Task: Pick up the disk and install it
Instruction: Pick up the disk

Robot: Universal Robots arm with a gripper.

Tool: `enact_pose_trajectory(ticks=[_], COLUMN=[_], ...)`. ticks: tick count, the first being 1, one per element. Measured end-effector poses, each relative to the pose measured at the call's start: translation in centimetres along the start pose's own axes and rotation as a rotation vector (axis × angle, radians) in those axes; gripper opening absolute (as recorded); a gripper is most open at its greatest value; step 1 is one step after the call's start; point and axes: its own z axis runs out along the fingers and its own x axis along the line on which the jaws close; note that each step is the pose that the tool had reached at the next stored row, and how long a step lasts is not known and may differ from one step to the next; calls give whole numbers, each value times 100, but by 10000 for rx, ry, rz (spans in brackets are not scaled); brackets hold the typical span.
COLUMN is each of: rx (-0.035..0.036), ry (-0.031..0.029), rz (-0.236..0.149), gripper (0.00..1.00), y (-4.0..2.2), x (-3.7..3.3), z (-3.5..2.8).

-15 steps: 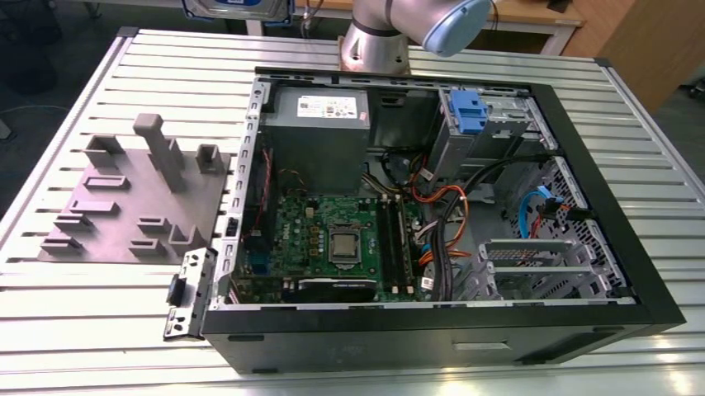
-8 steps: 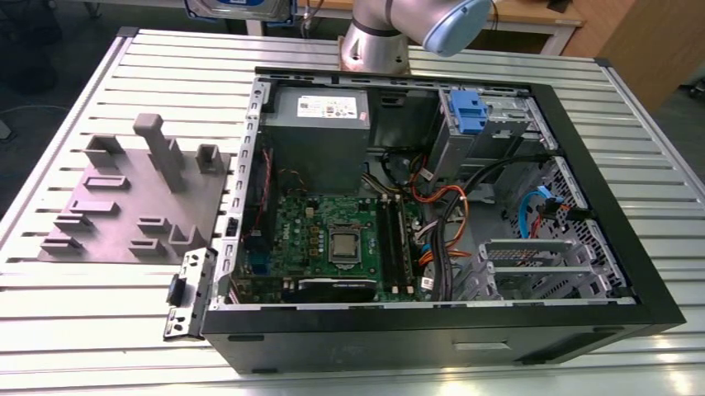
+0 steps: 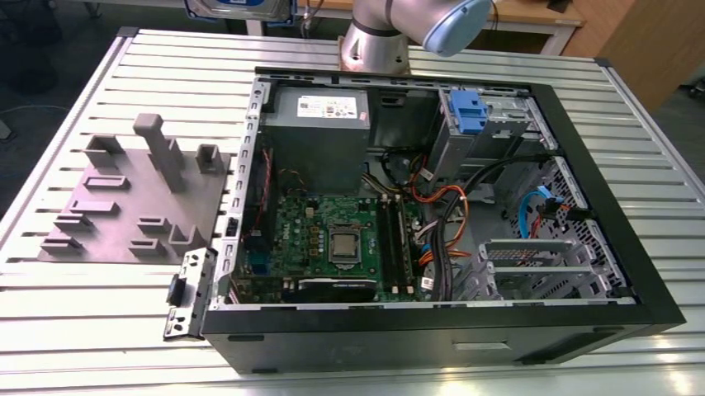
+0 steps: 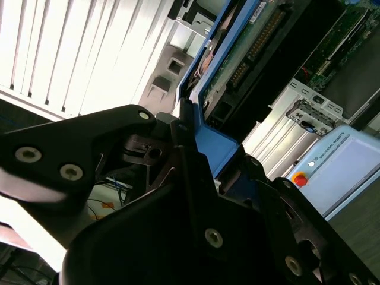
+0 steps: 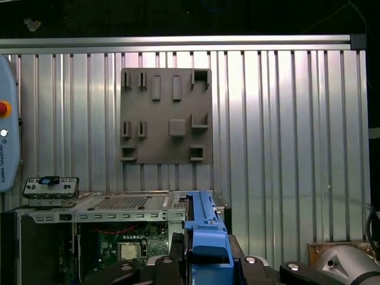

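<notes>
The disk hangs high over the table's far edge, at the upper rim of the exterior view, silver with a blue frame. In both wrist views its blue carrier frame runs edge-on between my black fingers. Its circuit-board side reaches out beyond the fingertips. My gripper is shut on the disk, above and beyond the open computer case. The case's drive bay, with a small blue latch, lies at the far right corner of the case.
A grey fixture plate with upright pegs lies on the slatted table at the exterior view's left; the first wrist view also has the plate. Inside the case are a grey power-supply box, a motherboard and loose cables. The arm's base stands behind the case.
</notes>
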Motion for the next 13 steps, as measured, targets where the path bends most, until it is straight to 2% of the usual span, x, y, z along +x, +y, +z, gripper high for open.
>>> enact_pose_trajectory(ticks=[6,10,11,13], rx=[1,1,0,0], ry=[2,2,3,2], rz=[-1,1,0,1], gripper=[36,36,36,36], y=[-2,-3,-12,-109], x=[58,63,63,59], z=[-1,-1,-2,-2])
